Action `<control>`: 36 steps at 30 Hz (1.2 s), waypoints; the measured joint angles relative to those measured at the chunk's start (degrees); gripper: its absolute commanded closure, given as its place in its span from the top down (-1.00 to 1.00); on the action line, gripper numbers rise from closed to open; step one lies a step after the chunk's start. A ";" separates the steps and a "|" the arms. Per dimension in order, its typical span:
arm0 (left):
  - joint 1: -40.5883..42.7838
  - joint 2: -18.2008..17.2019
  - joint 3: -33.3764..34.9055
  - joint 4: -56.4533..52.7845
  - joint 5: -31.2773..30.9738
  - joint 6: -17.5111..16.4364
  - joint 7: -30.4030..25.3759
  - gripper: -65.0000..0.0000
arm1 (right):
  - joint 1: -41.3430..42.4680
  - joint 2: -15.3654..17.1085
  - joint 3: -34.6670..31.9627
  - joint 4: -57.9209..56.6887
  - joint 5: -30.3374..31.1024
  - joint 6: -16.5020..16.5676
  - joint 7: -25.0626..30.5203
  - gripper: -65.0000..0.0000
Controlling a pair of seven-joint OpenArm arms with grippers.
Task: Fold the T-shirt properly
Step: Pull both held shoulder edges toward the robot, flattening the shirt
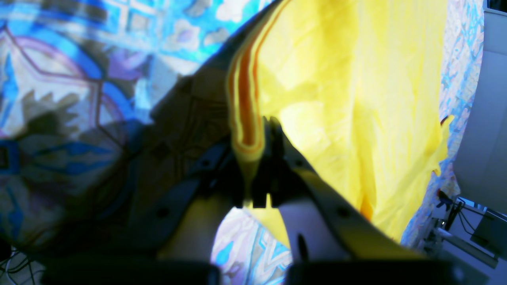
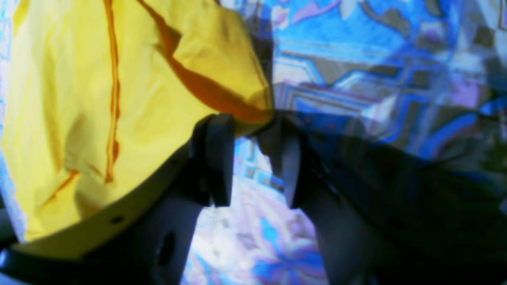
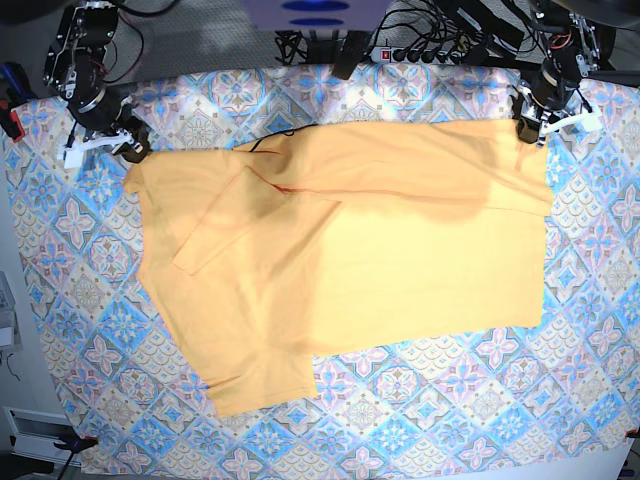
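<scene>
The pale orange-yellow T-shirt [image 3: 350, 250] lies spread on the patterned tablecloth, its top part folded down along the far edge and one sleeve folded in at the left. On the right of the base view, my left gripper [image 3: 530, 128] holds the shirt's far right corner. Its wrist view shows the left gripper [image 1: 257, 154] shut on a bunched fold of the T-shirt [image 1: 348, 99]. At the shirt's far left corner is my right gripper [image 3: 130, 150]. In the right wrist view the right gripper [image 2: 249, 122] has its jaws apart, the T-shirt [image 2: 79, 99] corner lying just at the fingertips.
The blue-and-pink tablecloth [image 3: 450, 400] covers the table all round the shirt. Cables and a power strip [image 3: 420, 50] run along the far edge between the two arm bases. A grey stand [image 1: 479, 138] rises beyond the table's side.
</scene>
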 measured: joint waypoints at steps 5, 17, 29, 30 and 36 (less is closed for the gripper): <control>0.00 -0.02 0.00 0.00 0.00 0.00 0.00 -1.00 | 0.00 -0.46 -0.22 0.00 -0.02 0.00 -0.39 -0.38; 0.00 0.00 0.00 0.00 0.00 0.00 0.00 -1.00 | 3.17 -0.26 0.09 -2.08 -0.11 6.91 -5.86 0.06; 0.00 0.00 0.00 0.00 0.00 0.00 0.00 -1.00 | 3.13 -0.24 0.28 -3.74 0.48 7.15 -3.04 0.28; 0.00 -0.02 0.00 0.00 0.00 0.00 0.00 -1.00 | 3.21 -0.20 0.31 -4.20 0.63 7.61 -2.95 0.28; 0.00 0.00 0.00 0.00 0.02 0.02 0.00 -1.00 | 5.68 -0.20 0.48 -7.58 1.07 7.69 -2.32 -0.09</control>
